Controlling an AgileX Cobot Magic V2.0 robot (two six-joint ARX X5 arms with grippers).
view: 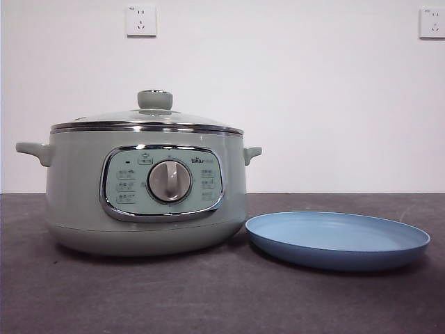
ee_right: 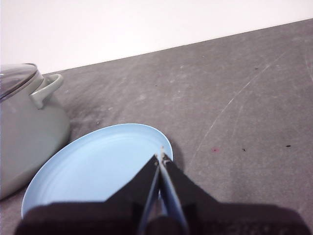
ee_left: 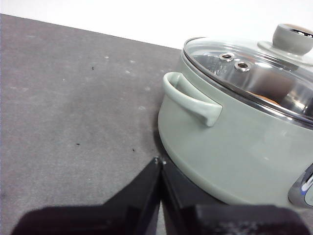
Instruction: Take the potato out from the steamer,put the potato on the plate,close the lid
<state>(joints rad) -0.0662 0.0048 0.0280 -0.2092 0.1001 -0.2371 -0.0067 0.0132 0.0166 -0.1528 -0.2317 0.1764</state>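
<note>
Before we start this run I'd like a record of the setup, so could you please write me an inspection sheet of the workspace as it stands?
Surface: dark grey table, scuffed, with small specks.
Steamer: upright on the table, lid seated on its rim.
Potato: only an orange-brown patch shows through the glass lid, inside the steamer.
Plate: beside the steamer, close to its base, nothing on it.
Clutter: nothing seen.
Left gripper: jaws shut, holding nothing, near the steamer's side handle.
Right gripper: jaws shut, holding nothing, short of the plate.
Cables: nothing seen.
Surroundings: white wall with two wall sockets.
</note>
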